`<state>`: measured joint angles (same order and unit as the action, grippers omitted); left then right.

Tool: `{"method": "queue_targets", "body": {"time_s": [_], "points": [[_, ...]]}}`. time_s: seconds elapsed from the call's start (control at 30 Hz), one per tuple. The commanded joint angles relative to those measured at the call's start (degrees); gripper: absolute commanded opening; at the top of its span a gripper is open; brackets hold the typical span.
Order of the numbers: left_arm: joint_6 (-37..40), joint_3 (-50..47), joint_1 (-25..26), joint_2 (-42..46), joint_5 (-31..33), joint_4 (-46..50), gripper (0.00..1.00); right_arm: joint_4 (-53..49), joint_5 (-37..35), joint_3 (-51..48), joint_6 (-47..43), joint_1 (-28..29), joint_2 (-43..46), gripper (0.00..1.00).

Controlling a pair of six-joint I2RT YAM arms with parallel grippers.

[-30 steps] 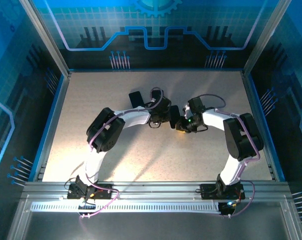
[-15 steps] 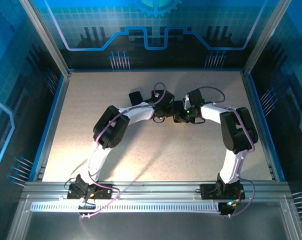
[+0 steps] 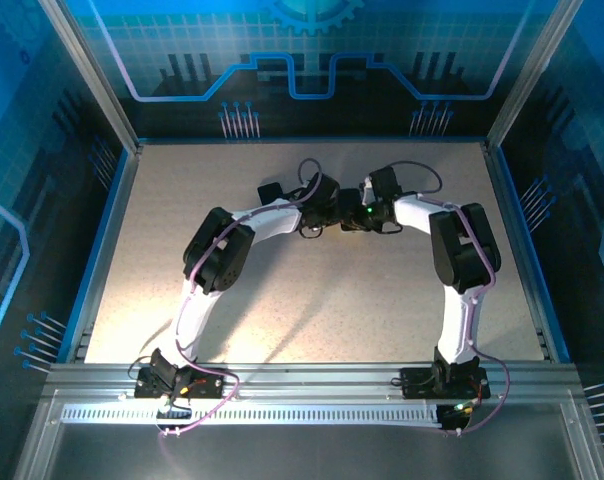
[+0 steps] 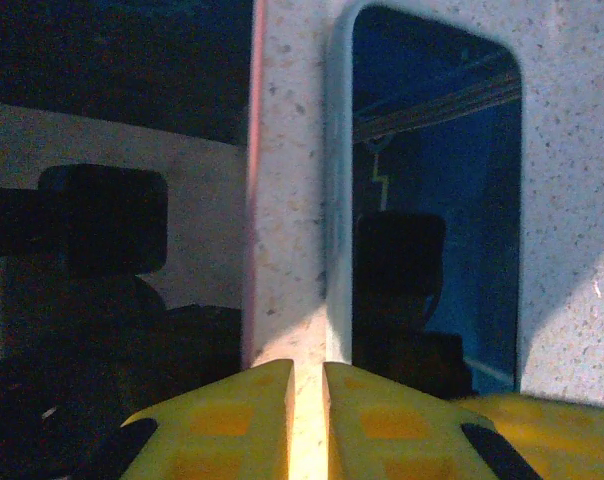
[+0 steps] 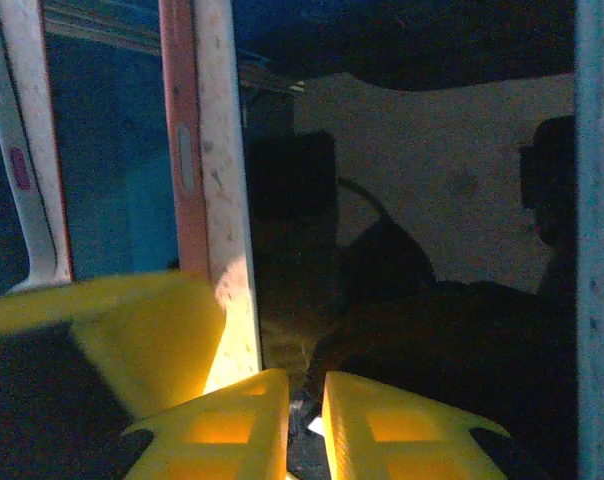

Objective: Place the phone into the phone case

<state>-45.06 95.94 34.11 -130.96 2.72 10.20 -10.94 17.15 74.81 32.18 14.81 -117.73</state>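
- Phone [image 4: 437,200]: glossy dark screen, rounded corners, pale rim; a strip of speckled table away from a dark, pink-edged object [image 4: 287,200], mid-surface where arms meet.
- L claw [image 4: 307,400]: yellow fingers slightly apart at the gap beside the phone.
- R claw [image 5: 305,410]: nearly together; grip unclear.
- Surface [image 3: 282,290]: speckled beige.

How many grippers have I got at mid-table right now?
2. The left gripper and the right gripper meet tip to tip just past the middle of the table, both slightly open. A dark object shows between them from above.
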Motion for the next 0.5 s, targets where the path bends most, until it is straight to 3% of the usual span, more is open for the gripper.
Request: {"method": "queue_targets", "body": {"time_s": [0.0, 0.17, 0.3, 0.33, 0.37, 0.4, 0.43, 0.47], "points": [[-0.2, -2.3, -0.6, 5.9, 0.3, -0.6, 0.16, 0.5, -3.2, 2.2, 0.4, -0.9, -4.6, 0.2], [0.4, -6.7, -0.9, 11.4, 0.7, -1.0, 0.17, 0.3, -2.6, 6.8, 0.4, -0.9, -7.6, 0.2], [1.3, -12.5, -1.0, 17.6, 1.6, -1.4, 0.17, 2.5, -1.6, 6.3, -1.9, -1.0, -4.4, 0.23], [1.7, -14.3, -1.1, 19.6, 1.9, -1.6, 0.19, 2.6, -1.3, 5.9, -3.0, -1.2, -2.6, 0.33], [2.3, -16.0, -1.1, 21.4, 2.2, -1.7, 0.24, 2.4, -0.8, 5.4, -4.0, -1.4, -0.9, 0.51], [2.6, -18.0, -1.3, 23.5, 2.8, -1.7, 0.41, 2.1, -0.7, 4.7, -4.9, -1.6, 1.4, 0.79], [3.0, -20.1, -1.5, 25.6, 3.5, -1.6, 0.58, 2.1, -1.0, 3.4, -5.8, -1.9, 4.0, 1.0], [3.5, -22.1, -1.8, 27.9, 4.1, -1.5, 0.82, 2.1, -1.1, 2.2, -6.5, -2.3, 6.2, 1.0]]}}
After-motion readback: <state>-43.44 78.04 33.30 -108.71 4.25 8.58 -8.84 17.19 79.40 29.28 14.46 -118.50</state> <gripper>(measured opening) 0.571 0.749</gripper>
